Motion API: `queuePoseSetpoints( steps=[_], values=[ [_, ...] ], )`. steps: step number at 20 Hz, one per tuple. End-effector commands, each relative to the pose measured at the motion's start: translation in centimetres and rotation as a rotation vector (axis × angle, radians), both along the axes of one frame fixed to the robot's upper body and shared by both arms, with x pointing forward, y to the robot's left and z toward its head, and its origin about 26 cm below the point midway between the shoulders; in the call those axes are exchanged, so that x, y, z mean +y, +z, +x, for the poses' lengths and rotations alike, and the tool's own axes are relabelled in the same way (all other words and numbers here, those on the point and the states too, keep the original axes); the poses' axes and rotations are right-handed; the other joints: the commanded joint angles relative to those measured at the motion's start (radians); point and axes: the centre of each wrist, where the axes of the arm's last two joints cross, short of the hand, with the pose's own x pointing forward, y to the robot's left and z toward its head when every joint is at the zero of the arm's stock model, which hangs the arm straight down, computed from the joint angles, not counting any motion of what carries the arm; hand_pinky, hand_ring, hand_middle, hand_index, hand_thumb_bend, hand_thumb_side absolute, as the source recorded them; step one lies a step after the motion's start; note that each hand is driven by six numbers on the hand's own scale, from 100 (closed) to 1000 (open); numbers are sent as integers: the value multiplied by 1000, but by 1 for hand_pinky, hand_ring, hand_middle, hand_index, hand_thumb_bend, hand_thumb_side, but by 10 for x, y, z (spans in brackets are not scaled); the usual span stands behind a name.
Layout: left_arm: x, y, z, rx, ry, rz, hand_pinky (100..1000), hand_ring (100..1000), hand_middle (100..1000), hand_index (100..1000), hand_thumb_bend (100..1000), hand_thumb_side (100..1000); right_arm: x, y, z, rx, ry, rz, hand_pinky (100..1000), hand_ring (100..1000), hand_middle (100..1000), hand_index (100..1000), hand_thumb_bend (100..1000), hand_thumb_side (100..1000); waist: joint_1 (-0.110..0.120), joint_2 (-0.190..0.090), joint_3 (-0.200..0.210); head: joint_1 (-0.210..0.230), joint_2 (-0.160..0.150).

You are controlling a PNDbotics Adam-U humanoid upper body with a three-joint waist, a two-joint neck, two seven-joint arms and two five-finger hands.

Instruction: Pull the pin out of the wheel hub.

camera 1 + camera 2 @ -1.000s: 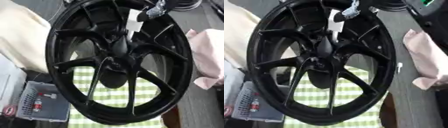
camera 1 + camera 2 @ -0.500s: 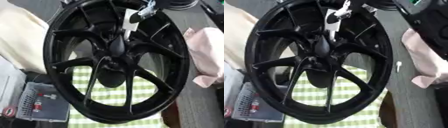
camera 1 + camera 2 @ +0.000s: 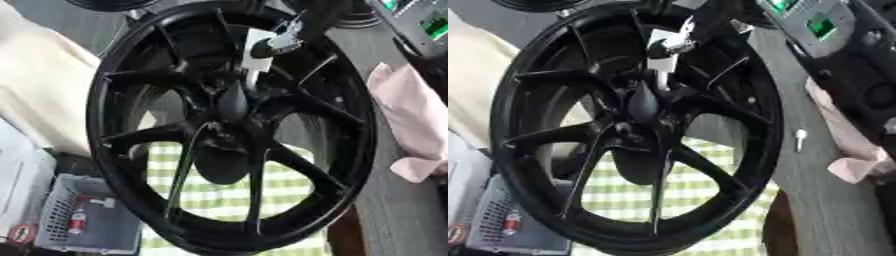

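A large black wheel (image 3: pixel 114 150) lies roughly flat, face up, and fills most of both views, its spokes meeting at the hub (image 3: pixel 231 102). A white flat piece on a thin pale stem, the pin (image 3: pixel 255 56), stands just above the hub, and the stem runs down towards it. My right hand (image 3: pixel 287 39), black with silver parts, reaches in from the upper right over the rim's far side. Its fingers are pinched on the upper end of the white piece. My left hand shows in neither view.
A green-and-white checked cloth (image 3: pixel 219 200) lies under the wheel. A grey basket (image 3: pixel 83 220) holding small items sits at lower left, a cream cloth (image 3: pixel 44 90) at left, a pink cloth (image 3: pixel 416 115) at right. A small white peg (image 3: pixel 800 140) lies on the grey table. A device with green displays (image 3: pixel 820 25) stands at upper right.
My right hand has come a little down and left, closer to the hub. The view has shifted slightly, and the wheel stays put.
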Motion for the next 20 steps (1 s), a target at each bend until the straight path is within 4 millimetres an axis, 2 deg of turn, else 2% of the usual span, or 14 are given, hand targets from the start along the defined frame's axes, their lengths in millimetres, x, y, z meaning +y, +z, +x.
queuePoseSetpoints(
  steps=[1,4,8,12,20],
  values=[
    [14,-2,-5,13,65,20,607,645,510,670,695,524,4,7,-10,-38,66,67,903,781,734,844,535,492,3,-54,-21,34,-2],
    [24,-10,-11,35,115,23,606,644,509,669,695,523,25,-5,-22,-28,145,79,903,780,732,844,542,478,-3,-64,-50,67,1],
    [32,-16,-15,54,160,23,605,644,509,669,697,523,43,-16,-28,-19,144,61,903,783,734,843,567,462,-13,-65,-73,95,-1],
    [33,-17,-17,56,168,22,605,644,509,669,697,523,47,-18,-30,-22,141,54,903,783,734,843,567,462,-14,-65,-78,100,-1],
    [34,-17,-17,57,172,18,605,643,508,669,697,523,57,-30,-27,-9,100,14,906,792,743,849,585,468,-19,-49,-87,107,-7]
  ],
)
